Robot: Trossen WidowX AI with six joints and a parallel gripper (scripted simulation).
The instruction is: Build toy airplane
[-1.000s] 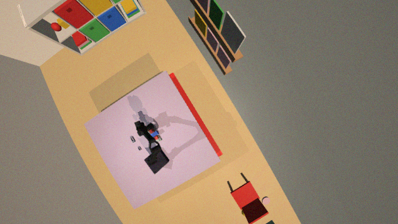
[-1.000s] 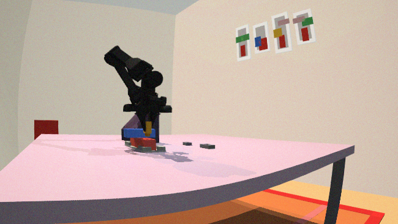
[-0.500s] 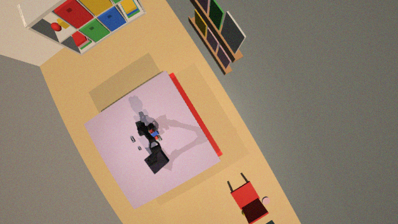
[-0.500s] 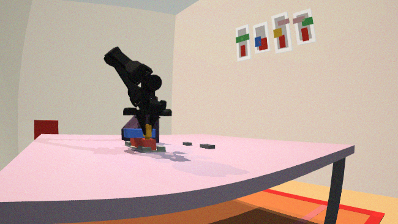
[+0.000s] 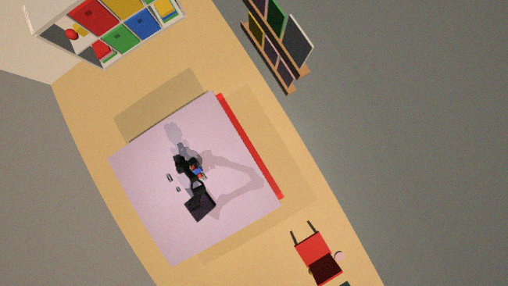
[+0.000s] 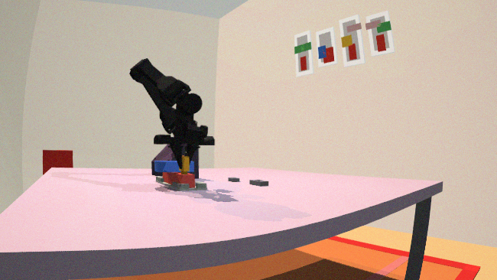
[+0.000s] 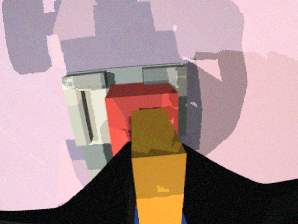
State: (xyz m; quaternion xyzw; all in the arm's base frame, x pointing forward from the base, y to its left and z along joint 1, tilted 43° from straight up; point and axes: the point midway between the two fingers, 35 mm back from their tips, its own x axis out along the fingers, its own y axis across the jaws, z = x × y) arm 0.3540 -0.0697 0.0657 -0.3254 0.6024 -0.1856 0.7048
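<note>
The red fuselage (image 5: 193,167) (image 6: 170,177) (image 7: 117,115) lies in the grey-green cradle (image 5: 204,177) (image 6: 201,186) (image 7: 75,117). The blue wing (image 5: 198,171) (image 6: 165,166) lies crosswise on top of the fuselage; its tab is hidden. My gripper (image 6: 185,164) (image 7: 150,145) is shut on the yellow tail fin (image 6: 186,168) (image 7: 159,175) and holds it upright over the fuselage's tail end. The fin's lower end meets the fuselage top in the exterior view. The fin hides most of the tail socket in the wrist view, so I cannot tell how deep the tab is.
Two small dark grey blocks, a larger one (image 5: 169,177) (image 6: 259,183) and a smaller one (image 5: 178,189) (image 6: 234,179), lie on the pink table (image 5: 156,234) (image 6: 115,222) beside the cradle. The arm's dark base (image 5: 200,204) stands behind the cradle in the exterior view.
</note>
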